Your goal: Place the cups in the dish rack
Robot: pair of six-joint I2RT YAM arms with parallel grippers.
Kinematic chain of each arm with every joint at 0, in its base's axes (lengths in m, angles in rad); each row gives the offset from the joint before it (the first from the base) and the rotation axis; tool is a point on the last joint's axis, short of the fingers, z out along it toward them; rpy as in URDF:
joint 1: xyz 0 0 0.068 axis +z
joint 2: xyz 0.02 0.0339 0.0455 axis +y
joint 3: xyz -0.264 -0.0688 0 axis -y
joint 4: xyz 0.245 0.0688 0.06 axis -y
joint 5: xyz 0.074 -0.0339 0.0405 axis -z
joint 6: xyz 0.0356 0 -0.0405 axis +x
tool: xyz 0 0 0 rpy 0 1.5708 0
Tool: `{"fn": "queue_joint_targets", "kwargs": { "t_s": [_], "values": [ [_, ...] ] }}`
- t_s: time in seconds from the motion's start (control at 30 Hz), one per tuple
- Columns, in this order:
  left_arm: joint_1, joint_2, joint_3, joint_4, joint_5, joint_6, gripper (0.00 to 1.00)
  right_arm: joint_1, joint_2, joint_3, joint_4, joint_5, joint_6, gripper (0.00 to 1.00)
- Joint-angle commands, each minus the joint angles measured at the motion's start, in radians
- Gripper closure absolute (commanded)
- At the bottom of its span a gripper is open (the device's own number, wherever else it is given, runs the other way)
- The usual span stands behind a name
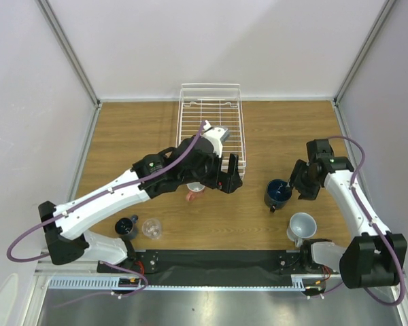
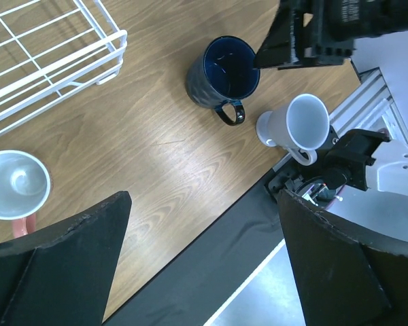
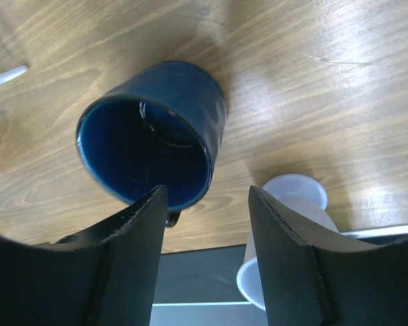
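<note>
At the near left, the small dark blue ceramic cup point(image 1: 127, 225) and the clear glass tumbler point(image 1: 151, 228) stand upright, just beside each other and well apart from the white wire dish rack point(image 1: 211, 112) at the far middle. No cup shows in the rack, so the loading looks barely begun.

The left gripper point(image 1: 230, 185) hangs with its fingers spread wide and nothing between them, close to the rack's near right corner. The salmon-pink cup with a white inside point(image 1: 195, 190) stands upright just to its left.

Further right, the right gripper point(image 3: 207, 251) hovers low over the large navy glazed mug point(image 3: 149, 136), fingers parted and empty, with one finger above the rim's right edge. The step in hand seems to be picking up this mug. The next move calls for lowering one finger inside the wall and one outside, closing, then lifting clear of the light grey mug point(image 3: 285, 224), which stands just beside it.

The surface is a wood-grain tabletop point(image 1: 122, 142), edged at the near side by a black strip point(image 1: 217, 258). Pale panels on metal posts point(image 1: 68, 47) enclose the space.
</note>
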Motion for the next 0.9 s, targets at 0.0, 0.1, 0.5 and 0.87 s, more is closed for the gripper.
{"fn": "queue_joint_targets", "kwargs": {
  "t_s": [0.0, 0.1, 0.5, 0.87],
  "values": [
    [0.003, -0.051, -0.013, 0.026, 0.010, 0.017, 0.05, -0.004, 0.032, -0.021, 0.073, -0.014, -0.024, 0.43],
    [0.009, -0.077, -0.026, 0.029, 0.014, 0.006, 0.05, -0.001, 0.058, -0.024, 0.096, -0.011, -0.023, 0.46],
    [0.032, -0.145, -0.076, 0.026, 0.027, -0.013, 0.05, 0.041, 0.226, -0.044, 0.154, 0.019, 0.013, 0.59],
    [0.136, -0.165, -0.018, -0.024, 0.109, -0.118, 0.04, 0.068, 0.189, 0.060, 0.110, 0.023, 0.017, 1.00]
  ]
}}
